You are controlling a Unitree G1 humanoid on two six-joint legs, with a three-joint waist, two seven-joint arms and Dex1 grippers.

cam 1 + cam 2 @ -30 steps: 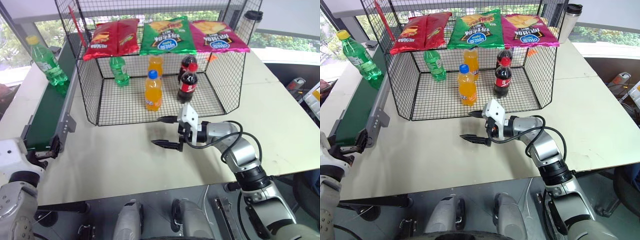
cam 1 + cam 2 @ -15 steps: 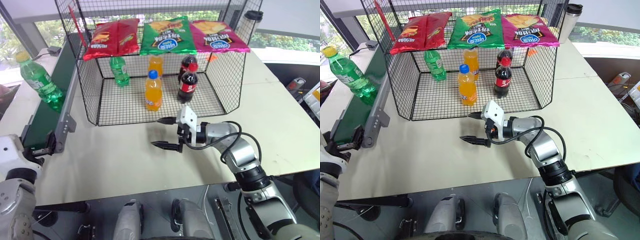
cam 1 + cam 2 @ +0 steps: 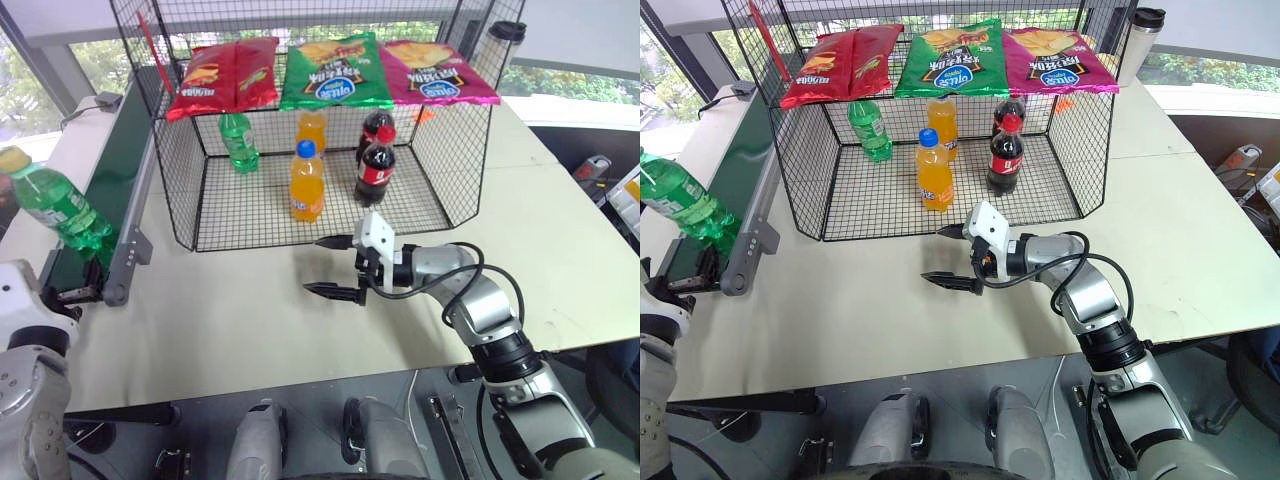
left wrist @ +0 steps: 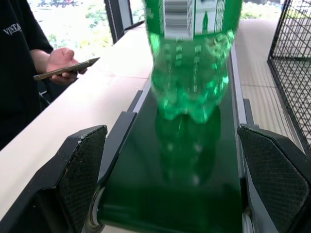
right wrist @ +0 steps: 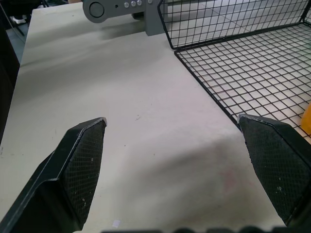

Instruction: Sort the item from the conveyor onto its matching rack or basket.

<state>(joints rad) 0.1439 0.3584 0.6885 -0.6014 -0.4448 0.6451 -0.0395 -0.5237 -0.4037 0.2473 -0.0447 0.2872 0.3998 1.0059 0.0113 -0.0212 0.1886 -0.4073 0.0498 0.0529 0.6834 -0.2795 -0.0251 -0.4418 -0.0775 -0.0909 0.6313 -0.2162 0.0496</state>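
While the bottle nears the belt's end: I have the left end effector (image 4: 175, 194) waiting at the conveyor's (image 3: 115, 175) near end, fingers spread wide, nothing between them yet.
Item: the green soda bottle (image 3: 55, 205) stands upright on the conveyor near that end, just ahead of my left fingers (image 4: 80, 170) in the left wrist view, not touching them.
Risk: I judge the bottle could topple or roll off the belt's end if I close late; it stands upright, and closing off-centre could knock it sideways.
Second risk: the round, slick body may slip if I clamp too high on the label.
Right end effector (image 3: 335, 265): held over the counter (image 3: 250, 330) just in front of the wire cage (image 3: 180, 200), fingers wide apart, empty.
Cage: a capless green bottle (image 3: 238, 142) already stands at its back left corner.
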